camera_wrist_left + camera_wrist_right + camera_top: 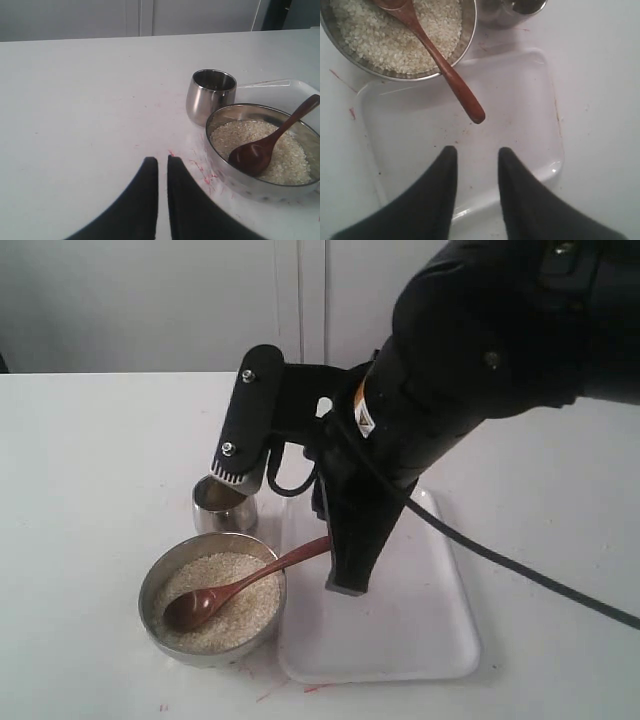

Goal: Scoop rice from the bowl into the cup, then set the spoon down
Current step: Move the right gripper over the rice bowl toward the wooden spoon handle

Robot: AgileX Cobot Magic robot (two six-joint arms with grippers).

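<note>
The steel bowl [152, 612] [235, 176] [466, 42] holds rice [228, 572] [232, 135] [367, 37]. The wooden spoon [240, 588] [272, 142] [437, 57] rests with its scoop on the rice. Its handle leans over the rim, above the tray. The steel cup [213, 512] [205, 102] [500, 16] stands right behind the bowl. My right gripper [292, 532] [476, 152] hangs open over the tray, its fingers just short of the handle's end, holding nothing. My left gripper [162, 160] is slightly open and empty over bare table beside the bowl; the exterior view does not show it.
A white plastic tray [410, 635] [277, 86] [525, 125] lies next to the bowl, touching it. Faint red marks [200, 167] streak the white table by the bowl. The right arm's cable [520, 565] hangs in the air.
</note>
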